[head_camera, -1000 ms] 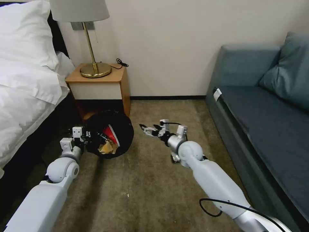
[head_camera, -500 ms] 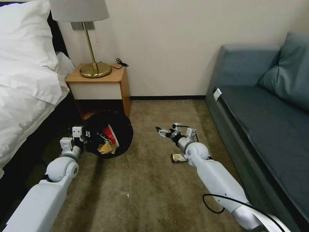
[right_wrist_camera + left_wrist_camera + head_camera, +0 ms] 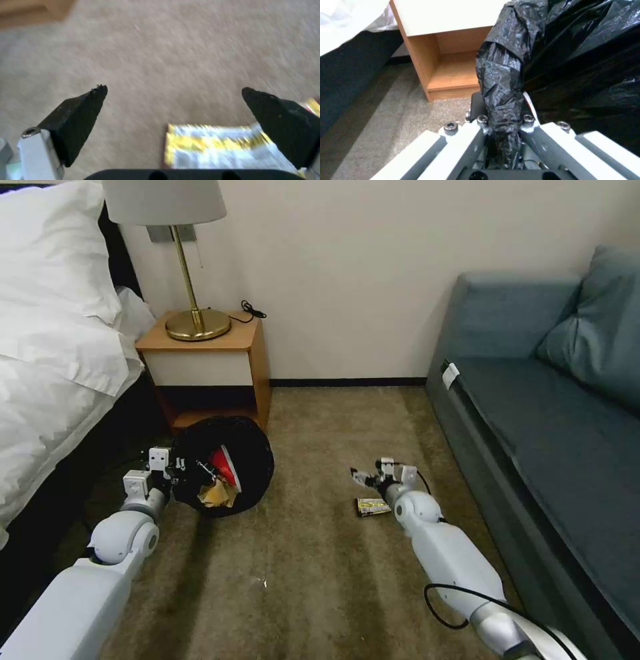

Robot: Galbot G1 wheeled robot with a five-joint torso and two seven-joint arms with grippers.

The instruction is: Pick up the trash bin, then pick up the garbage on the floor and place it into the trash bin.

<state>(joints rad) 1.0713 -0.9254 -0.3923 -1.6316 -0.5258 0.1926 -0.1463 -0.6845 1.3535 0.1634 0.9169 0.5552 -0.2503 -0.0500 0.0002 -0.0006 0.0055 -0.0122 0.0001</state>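
The left gripper [image 3: 175, 471] pinches the bag-lined rim of the trash bin [image 3: 227, 463] (carton and paper scrap inside) at ten o'clock, while the right gripper [image 3: 173, 91], spread wide, hovers over the wrapper [image 3: 372, 506] at three o'clock on the carpet [image 3: 307, 580].

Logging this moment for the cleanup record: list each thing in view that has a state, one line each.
Round bin with black plastic bag liner: gripped at its rim, tipped, mouth toward the camera.
Red-and-white paper carton: inside the bin.
Brown paper scrap: inside the bin.
Yellow foil snack wrapper: flat on the carpet.
Left gripper: shut on the liner-draped rim.
Right gripper: open, above the wrapper.
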